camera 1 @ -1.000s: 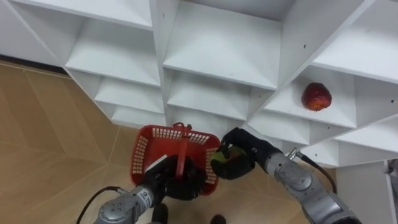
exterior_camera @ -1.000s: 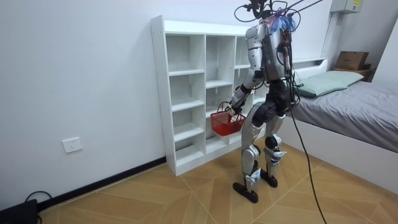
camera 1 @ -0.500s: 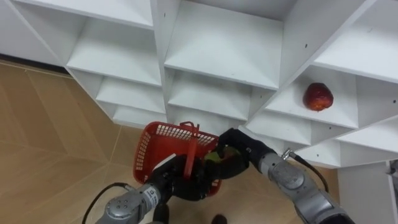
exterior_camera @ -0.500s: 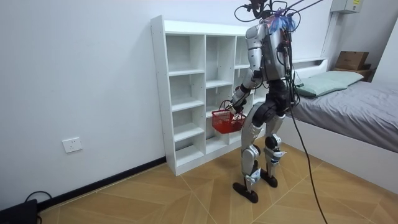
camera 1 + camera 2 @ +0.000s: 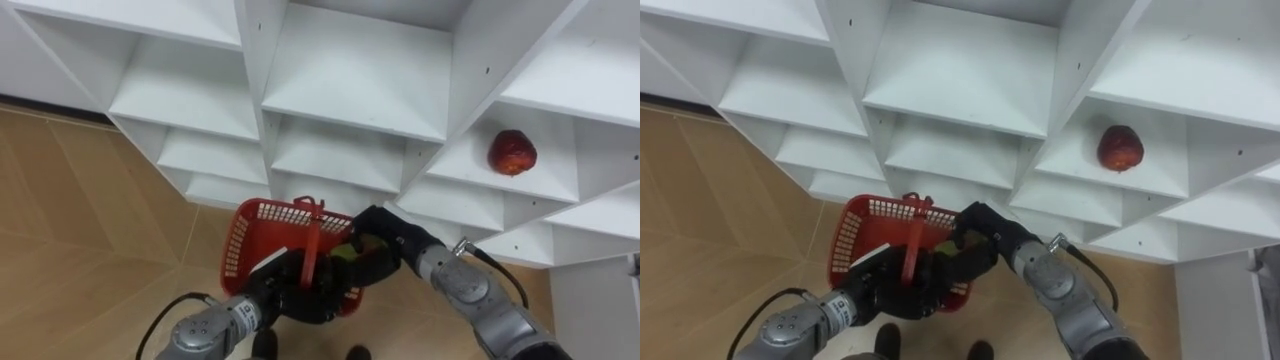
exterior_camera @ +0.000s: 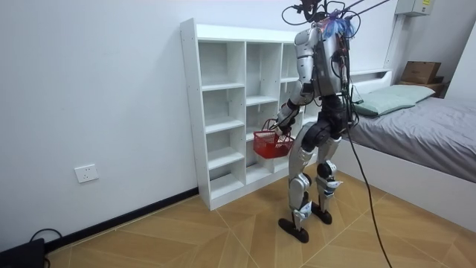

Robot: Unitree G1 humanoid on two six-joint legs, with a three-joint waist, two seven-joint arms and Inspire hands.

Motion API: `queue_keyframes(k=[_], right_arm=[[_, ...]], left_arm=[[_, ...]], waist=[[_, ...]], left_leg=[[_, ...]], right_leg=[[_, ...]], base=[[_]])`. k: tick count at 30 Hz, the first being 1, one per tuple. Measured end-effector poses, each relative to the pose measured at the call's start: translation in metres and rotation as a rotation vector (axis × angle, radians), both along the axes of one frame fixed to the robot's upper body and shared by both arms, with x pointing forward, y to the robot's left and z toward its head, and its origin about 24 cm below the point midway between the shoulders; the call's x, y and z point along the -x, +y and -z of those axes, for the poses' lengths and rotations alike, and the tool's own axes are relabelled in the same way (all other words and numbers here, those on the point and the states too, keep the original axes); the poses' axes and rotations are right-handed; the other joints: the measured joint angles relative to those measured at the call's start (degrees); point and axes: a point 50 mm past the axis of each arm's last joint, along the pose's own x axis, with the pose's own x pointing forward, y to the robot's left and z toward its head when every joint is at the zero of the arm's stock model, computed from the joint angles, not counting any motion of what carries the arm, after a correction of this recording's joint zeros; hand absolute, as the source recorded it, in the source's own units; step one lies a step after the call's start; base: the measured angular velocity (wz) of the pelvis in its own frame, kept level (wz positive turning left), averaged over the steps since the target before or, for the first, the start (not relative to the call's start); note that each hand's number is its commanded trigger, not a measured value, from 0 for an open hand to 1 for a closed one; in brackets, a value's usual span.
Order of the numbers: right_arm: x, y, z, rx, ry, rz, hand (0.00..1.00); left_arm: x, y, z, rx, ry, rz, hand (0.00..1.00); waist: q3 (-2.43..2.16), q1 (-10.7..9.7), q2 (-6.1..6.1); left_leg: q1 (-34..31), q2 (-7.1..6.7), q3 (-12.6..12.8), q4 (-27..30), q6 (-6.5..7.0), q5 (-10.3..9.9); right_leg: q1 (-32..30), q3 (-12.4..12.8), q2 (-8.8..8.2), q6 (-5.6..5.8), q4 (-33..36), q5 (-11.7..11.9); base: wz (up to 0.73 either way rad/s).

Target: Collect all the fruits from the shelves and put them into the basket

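While our left hand [image 5: 288, 298] grips the red basket [image 5: 255, 235], our right hand [image 5: 382, 245] clasps a green fruit [image 5: 345, 254] over it; a red apple [image 5: 512, 152] sits shelved.

The basket [image 5: 252, 238] is red plastic lattice. The closet [image 5: 350, 80] is smooth, matt white board. The floor [image 5: 70, 210] is wood parquet with a soft sheen. The red fruit [image 5: 512, 152] looks slightly glossy.

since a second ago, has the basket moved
Yes. The basket, held by the left hand, has shifted to the robot's right against the shelf, under the right hand and its fruit.
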Motion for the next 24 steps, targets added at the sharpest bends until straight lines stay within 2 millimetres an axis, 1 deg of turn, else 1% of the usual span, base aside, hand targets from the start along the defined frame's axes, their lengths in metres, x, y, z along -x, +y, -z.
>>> queue_keyframes(k=[7, 17, 24], right_arm=[[-0.0021, 0.0017, -0.0019, -0.005, -0.020, 0.015, 0.00], [-0.0035, 0.0063, -0.0037, -0.018, -0.033, 0.013, 0.00], [-0.0026, 0.0078, -0.0031, -0.021, -0.030, 0.010, 0.00]], left_arm=[[0.0009, -0.0014, 0.0006, -0.002, 0.004, 0.009, 1.00], [0.0035, -0.0051, 0.0020, 0.002, 0.017, 0.040, 1.00], [0.0045, -0.0060, 0.0027, 0.003, 0.023, 0.046, 1.00]], waist=[[-0.03, -0.05, 0.00], [-0.28, -0.11, 0.01], [-0.27, -0.21, 0.01]], left_leg=[[0.53, -0.01, 0.18, -0.24, 0.04, 0.04], [0.71, -0.01, 0.18, -0.22, 0.05, 0.12], [0.71, 0.01, 0.18, -0.24, 0.06, 0.16]], right_leg=[[0.34, 0.05, -0.02, 0.00, -0.03, 0.00], [0.52, 0.00, -0.03, -0.03, 0.05, 0.05], [0.57, -0.01, -0.04, -0.05, 0.05, 0.07]], base=[[0.00], [0.00], [0.00]])
